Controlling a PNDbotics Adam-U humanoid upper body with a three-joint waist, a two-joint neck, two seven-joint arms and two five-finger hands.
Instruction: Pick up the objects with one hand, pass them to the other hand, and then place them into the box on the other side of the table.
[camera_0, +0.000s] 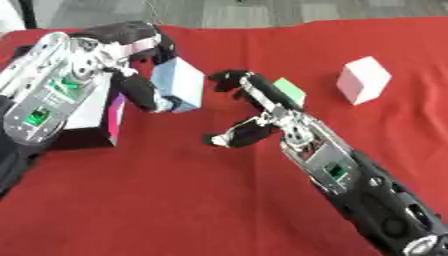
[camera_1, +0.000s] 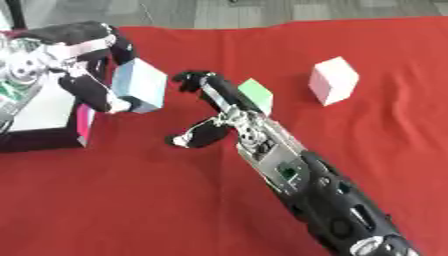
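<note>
The red tablecloth (camera_0: 175, 200) covers the whole work surface, and the box (camera_0: 92, 117) at its left edge serves as the landmark: white on top, dark along its front wall, with a magenta corner, partly covered by the left forearm and cut off at the frame edge in the right eye view. Its inside cannot be seen, so whether anything already lies in it is unclear.

Just right of the box, the left hand (camera_0: 140, 60) holds the pale blue block (camera_0: 178, 84) clear of the cloth, fingers over its top and the thumb curled under its lower edge. Judging by the task, the block sits in this hand because the box is on this side, so the handover looks finished and only the drop into the box remains.

Further right of the box, the right hand (camera_0: 254, 107) hangs over the cloth with fingers stretched out and thumb spread wide, holding nothing; it seems to have given up the block. Behind its fingers a green block (camera_1: 255, 95) shows only partly, so I cannot tell whether the fingers touch it.

Farthest from the box, well to the right, stands a white block (camera_0: 362, 80), untouched.
</note>
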